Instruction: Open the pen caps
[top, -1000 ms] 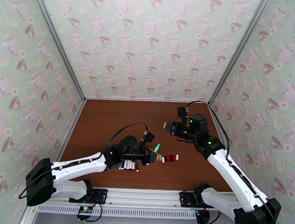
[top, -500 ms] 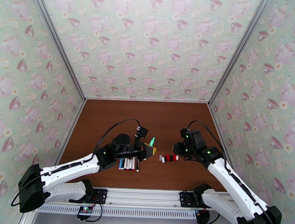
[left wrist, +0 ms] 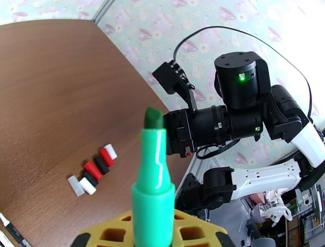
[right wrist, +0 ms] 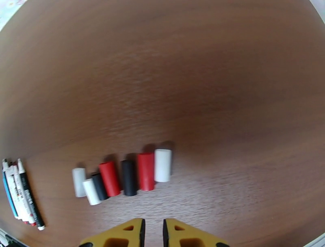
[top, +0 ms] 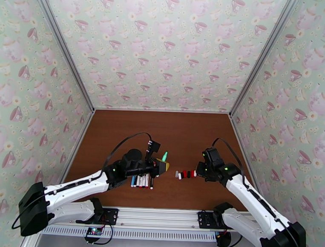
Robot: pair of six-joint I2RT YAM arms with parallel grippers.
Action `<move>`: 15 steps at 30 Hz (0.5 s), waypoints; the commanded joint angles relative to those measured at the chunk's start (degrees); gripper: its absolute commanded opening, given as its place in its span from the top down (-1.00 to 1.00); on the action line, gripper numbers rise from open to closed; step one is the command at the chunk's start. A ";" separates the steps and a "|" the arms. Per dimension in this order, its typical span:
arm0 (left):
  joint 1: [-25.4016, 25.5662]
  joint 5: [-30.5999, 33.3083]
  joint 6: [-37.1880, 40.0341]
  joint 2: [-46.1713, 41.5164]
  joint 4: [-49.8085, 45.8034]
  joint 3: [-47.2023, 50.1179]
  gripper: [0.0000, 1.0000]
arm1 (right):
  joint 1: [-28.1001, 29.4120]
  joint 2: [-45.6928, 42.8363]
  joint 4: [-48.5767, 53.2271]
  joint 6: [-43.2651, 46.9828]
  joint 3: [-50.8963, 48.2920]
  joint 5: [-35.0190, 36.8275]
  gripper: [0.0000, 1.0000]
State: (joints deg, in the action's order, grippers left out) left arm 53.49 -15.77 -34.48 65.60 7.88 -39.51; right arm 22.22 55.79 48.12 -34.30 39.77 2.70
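Left wrist view has the left jaws clamped on the green pen (left wrist: 152, 183), its bare tip sticking out beyond them. Right jaws, almost closed and empty, hover just short of the pen caps (right wrist: 126, 174), which lie in a row on the worktop (right wrist: 183, 81); the other pens (right wrist: 20, 191) lie further left.
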 commanded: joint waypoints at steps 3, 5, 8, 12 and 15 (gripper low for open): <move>-0.67 0.98 -0.50 -0.92 -0.68 0.66 0.82 | -1.54 1.47 -2.85 -0.42 -1.44 0.93 0.81; -0.67 0.92 -0.33 -1.05 -0.84 0.47 0.82 | -2.04 1.80 -3.68 -0.41 -1.92 0.75 0.82; -0.67 2.53 0.20 -1.35 -1.18 0.31 0.80 | -3.43 2.59 -4.82 -0.54 -3.04 0.05 0.82; -0.67 2.71 0.20 -1.53 -1.24 0.33 0.79 | -4.81 3.85 -6.67 -0.16 -4.28 -1.51 0.83; -0.67 2.84 0.21 -1.36 -0.99 0.61 0.79 | -5.45 5.01 -8.04 0.19 -4.80 -2.62 0.83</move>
State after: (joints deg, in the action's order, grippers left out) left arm 53.17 -14.04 -34.52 65.49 6.98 -39.46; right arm 17.26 60.10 42.48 -34.26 35.90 2.00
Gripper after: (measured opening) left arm 0.185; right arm 0.177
